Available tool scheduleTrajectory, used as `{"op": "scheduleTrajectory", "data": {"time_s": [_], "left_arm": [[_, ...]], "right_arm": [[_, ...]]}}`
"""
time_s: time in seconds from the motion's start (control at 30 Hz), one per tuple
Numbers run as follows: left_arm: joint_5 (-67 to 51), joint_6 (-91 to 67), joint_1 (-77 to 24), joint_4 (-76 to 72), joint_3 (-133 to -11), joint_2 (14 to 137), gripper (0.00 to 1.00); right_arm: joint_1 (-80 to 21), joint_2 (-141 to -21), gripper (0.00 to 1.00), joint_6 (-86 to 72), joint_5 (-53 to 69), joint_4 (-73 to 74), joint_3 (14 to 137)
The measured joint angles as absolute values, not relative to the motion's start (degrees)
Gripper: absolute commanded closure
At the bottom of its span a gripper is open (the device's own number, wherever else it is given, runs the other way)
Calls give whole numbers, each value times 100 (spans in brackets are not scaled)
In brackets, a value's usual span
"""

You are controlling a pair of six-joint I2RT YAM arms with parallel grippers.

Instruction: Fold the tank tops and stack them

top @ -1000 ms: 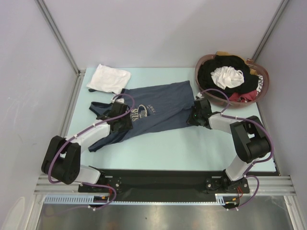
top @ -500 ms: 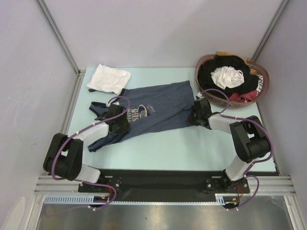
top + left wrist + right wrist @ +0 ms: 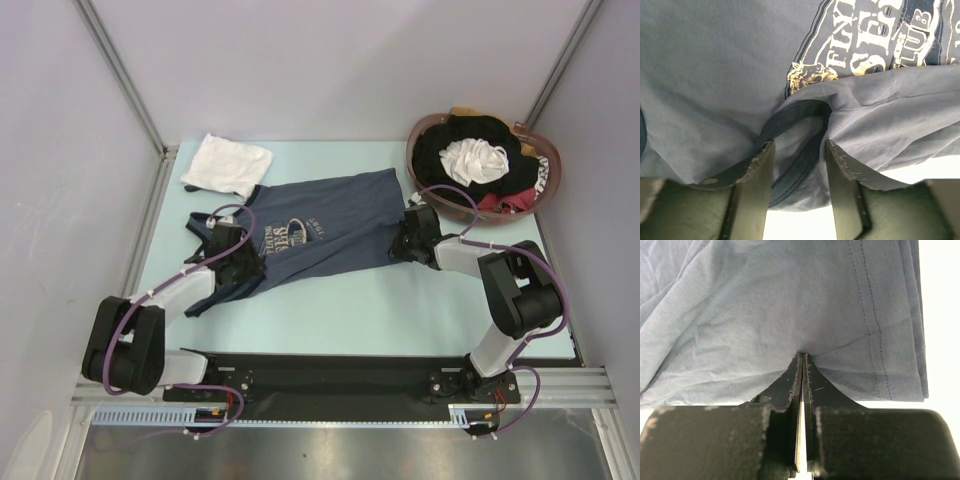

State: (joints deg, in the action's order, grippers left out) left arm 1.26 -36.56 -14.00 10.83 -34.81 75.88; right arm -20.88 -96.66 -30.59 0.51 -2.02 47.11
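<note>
The slate grey-blue tank top [image 3: 330, 225] lies spread on the table, its printed chest toward the left. My left gripper [image 3: 238, 262] sits over its armhole end. In the left wrist view the left gripper [image 3: 799, 145] is open, with a darker trim strap [image 3: 790, 117] and loose cloth lying between the fingers. My right gripper [image 3: 400, 243] is at the hem end. The right wrist view shows the right gripper [image 3: 802, 356] shut on a pinch of that tank top [image 3: 765, 305], with cloth puckering round the tips. A folded white tank top [image 3: 228, 163] rests at the back left.
A round basket [image 3: 411, 150] heaped with black, white and red clothes stands at the back right, close behind the right arm. Metal frame posts rise at both back corners. The pale table [image 3: 400, 310] shows between the grey-blue top and the arm bases.
My left gripper has slid a little to the left along the grey-blue top toward its straps, and its jaws stand slightly wider. The right arm has not moved.
</note>
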Motion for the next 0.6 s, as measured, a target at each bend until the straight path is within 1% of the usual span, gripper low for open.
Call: {"op": "scheduleTrajectory", "data": {"time_s": [0.1,0.2,0.23,0.27,0.33,0.4,0.5,0.6], "left_arm": [[180,-3662,-1389,1020,-3450,7599,61],[338,-3651,-1341,943,-3457,7653,63],[397,-3649,-1326,939,-3463,7677,61],[491,-3647,-1304,928,-3463,7703,52],[613,-3618,-1280,902,-3463,7714,40],[646,-3640,-1273,819,-3463,7714,38],[637,-3669,-1273,644,-3433,7703,37],[620,-3736,-1273,480,-3319,7642,48]], "right_arm": [[-2088,-9668,100,-3065,54,-207,4711],[-2086,-9671,100,-3081,54,-209,4711],[-2086,-9671,100,-3083,54,-209,4711],[-2084,-9673,100,-3085,54,-209,4711],[-2078,-9675,100,-3087,69,-217,4711],[-2075,-9677,100,-3089,75,-224,4711],[-2069,-9686,100,-3094,95,-239,4711],[-2049,-9697,100,-3103,156,-259,4711]]}}
